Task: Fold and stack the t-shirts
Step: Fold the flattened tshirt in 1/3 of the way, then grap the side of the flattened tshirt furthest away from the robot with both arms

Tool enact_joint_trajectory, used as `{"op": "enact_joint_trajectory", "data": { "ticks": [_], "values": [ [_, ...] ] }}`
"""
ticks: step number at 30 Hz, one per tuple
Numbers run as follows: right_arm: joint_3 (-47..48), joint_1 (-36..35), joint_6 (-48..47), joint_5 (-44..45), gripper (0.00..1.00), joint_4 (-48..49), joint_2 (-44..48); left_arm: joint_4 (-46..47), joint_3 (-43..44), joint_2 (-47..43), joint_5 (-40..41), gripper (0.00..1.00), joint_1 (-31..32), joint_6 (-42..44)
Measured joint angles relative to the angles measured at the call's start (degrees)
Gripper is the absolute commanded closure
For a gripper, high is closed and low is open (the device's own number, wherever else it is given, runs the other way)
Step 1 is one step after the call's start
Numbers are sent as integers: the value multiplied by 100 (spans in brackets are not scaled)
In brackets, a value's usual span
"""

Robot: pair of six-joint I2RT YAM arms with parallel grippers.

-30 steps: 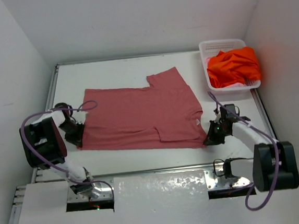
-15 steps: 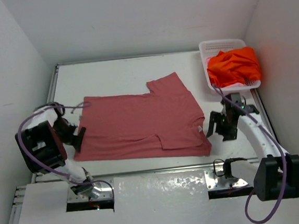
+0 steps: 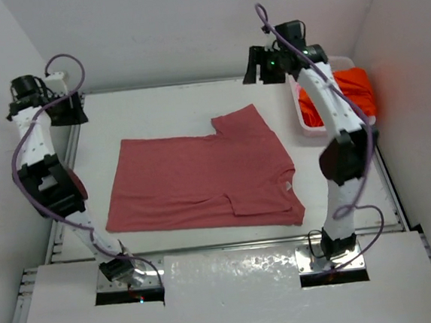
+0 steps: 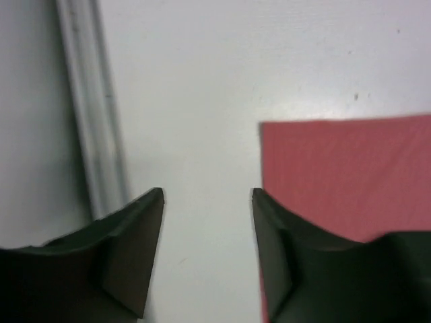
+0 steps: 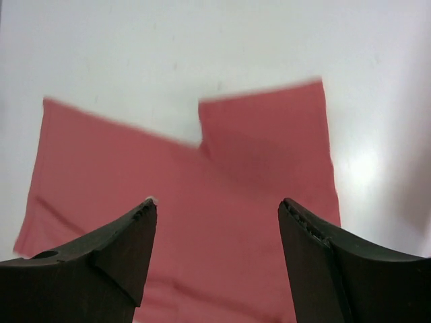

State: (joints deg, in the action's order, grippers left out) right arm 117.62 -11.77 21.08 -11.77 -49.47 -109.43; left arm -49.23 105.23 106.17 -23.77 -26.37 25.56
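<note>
White counter (image 3: 158, 110) carries the rose-red t-shirt (image 3: 202, 181) spread flat; left gripper (image 4: 208, 193) hovers off its far-left corner, right gripper (image 5: 217, 200) high beyond its far sleeve, both open and empty.

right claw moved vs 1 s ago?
Yes. The right claw left the near right corner of the rose-red shirt and swung away to the far left corner of the white basket.

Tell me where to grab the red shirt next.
On the rose-red t-shirt, take the far sleeve at its outer edge, right gripper descending from the far side: it juts flat beyond the body, while the near sleeve looks folded in.
</note>
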Motion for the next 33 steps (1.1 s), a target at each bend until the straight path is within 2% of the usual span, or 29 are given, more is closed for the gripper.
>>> {"op": "enact_joint_trajectory", "data": {
  "ticks": [4,10,16,23,25,26,28,33],
  "values": [
    [1209,7,186,-13,30,619,-2002,431,85,1134,61,25,365,-356],
    [1285,15,273,656,29,1058,-3880,675,197,2498,400,22,1060,-693],
    [1497,31,247,1360,29,1676,-3963,1023,330,2638,533,19,1088,-905],
    [1405,-39,103,1626,31,1908,-4144,1408,20,2603,485,19,1099,-986],
    [1351,-74,74,1676,36,1987,-4140,1502,-68,2566,461,22,1102,-986],
    [1338,-83,68,1692,46,2031,-4140,1521,-83,2559,446,24,1102,-992],
    [1329,-87,57,1683,54,2081,-4144,1534,-98,2551,389,26,1099,-990],
    [1263,-83,114,1639,63,2175,-4140,1488,-334,2404,190,33,1102,-931]
  ]
}}
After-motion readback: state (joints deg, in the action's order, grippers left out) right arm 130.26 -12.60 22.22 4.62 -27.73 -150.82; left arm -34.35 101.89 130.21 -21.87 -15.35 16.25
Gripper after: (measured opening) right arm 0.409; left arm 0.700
